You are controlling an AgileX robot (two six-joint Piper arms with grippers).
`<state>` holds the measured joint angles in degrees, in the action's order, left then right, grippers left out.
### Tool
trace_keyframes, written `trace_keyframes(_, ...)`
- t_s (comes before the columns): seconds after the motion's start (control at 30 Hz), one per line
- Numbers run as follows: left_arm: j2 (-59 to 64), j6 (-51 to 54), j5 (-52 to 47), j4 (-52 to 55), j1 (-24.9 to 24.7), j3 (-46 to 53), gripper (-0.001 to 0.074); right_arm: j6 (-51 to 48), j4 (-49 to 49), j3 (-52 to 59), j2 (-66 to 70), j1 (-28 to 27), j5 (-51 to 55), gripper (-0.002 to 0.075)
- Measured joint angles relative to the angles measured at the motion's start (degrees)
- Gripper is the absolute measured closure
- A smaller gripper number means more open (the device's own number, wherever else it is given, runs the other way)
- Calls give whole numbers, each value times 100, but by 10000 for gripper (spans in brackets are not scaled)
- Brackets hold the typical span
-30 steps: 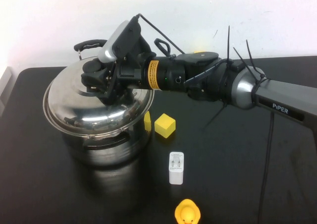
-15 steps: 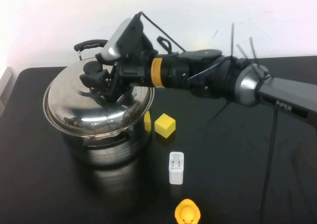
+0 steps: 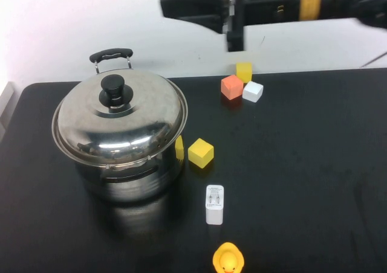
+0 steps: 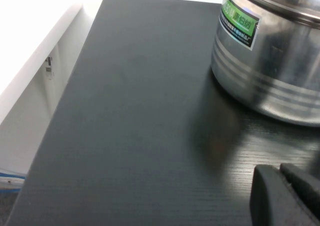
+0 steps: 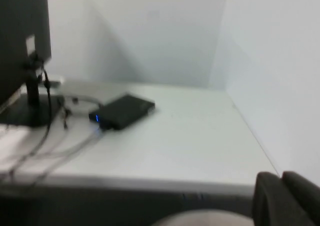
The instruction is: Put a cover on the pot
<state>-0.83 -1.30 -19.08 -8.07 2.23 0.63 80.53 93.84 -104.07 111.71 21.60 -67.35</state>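
The stainless-steel stockpot (image 3: 124, 164) is seen standing on the black surface (image 3: 290, 176), well below and to the left of the right hand (image 3: 187, 6). The domed steel lid (image 3: 119, 123) is seated squarely on the pot's rim, its black knob (image 3: 112, 89) upright and free of any grasp, so the covering is judged to be done. The pot's black arched handle (image 3: 110, 55) is seen projecting at the far side, beyond the lid.

The right hand is held high above the surface, level with the wall behind, with nothing between its fingers; they are pressed together. Its height is judged to suit a clearing of the pot, since nothing is left to be gripped. In the right wrist view a white desk, a black monitor, cables and a small black box (image 5: 122, 111) in the room beyond are shown, which agrees with a hand pointed away from the work.

The left hand (image 4: 287, 193) is glimpsed only in its own wrist view, parked low over the surface near the pot's wall (image 4: 272, 71); its state cannot be told.

Below the right hand, an orange cube (image 3: 231, 86), a white cube (image 3: 253, 91) and a yellow block (image 3: 243, 71) are clustered. Nearer the pot a yellow cube (image 3: 201, 152), a white charger (image 3: 214, 204) and a rubber duck (image 3: 228, 260) are left untouched.
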Motion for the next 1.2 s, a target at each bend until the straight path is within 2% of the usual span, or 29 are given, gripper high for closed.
trace_keyframes(0.2,0,0,0,0,0,0,737,79,822,1153,-1339,-29,913,713)
trace_keyframes(0.53,0,0,0,0,0,0,737,91,832,4569,-4338,-61,3373,714)
trace_keyframes(0.73,0,0,0,0,0,0,737,112,821,6237,-6223,-61,3816,714)
trace_keyframes(1.0,0,0,0,0,0,0,737,300,799,7417,-8103,-61,4279,714)
trace_keyframes(1.2,0,0,0,0,0,0,737,334,778,7837,-8871,-61,4596,714)
